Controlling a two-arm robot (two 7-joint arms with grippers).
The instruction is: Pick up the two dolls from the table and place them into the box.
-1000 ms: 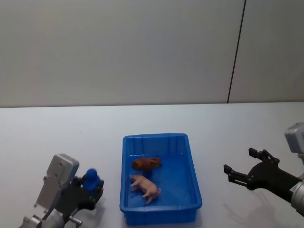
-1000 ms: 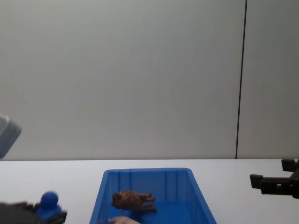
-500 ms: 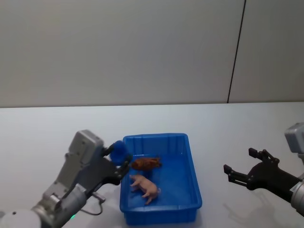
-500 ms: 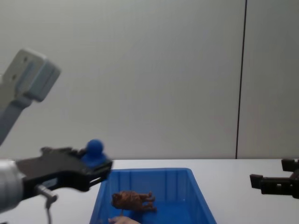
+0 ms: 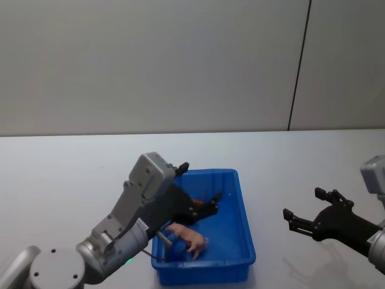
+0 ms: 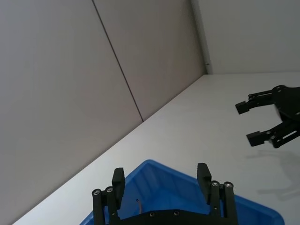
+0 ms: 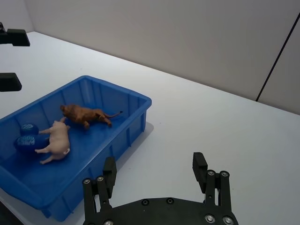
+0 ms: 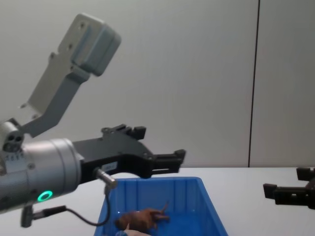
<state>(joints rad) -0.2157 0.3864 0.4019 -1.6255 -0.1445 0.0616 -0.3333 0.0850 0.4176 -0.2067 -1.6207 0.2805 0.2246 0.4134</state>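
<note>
- Box [image 5: 243, 238], lower centre: brown doll [image 7: 86, 114] and pink doll [image 5: 191, 237] inside, delivered.
- Left gripper [image 8: 157, 146], spread, empty, above box.
- Right gripper [image 5: 301, 211], lower right: spread, idle.

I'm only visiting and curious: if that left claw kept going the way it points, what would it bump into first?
Probably nothing soon. The open left gripper hangs above the bright blue plastic bin, pointing level across it toward the back wall, farther off over the white tabletop; depth is unclear.
</note>
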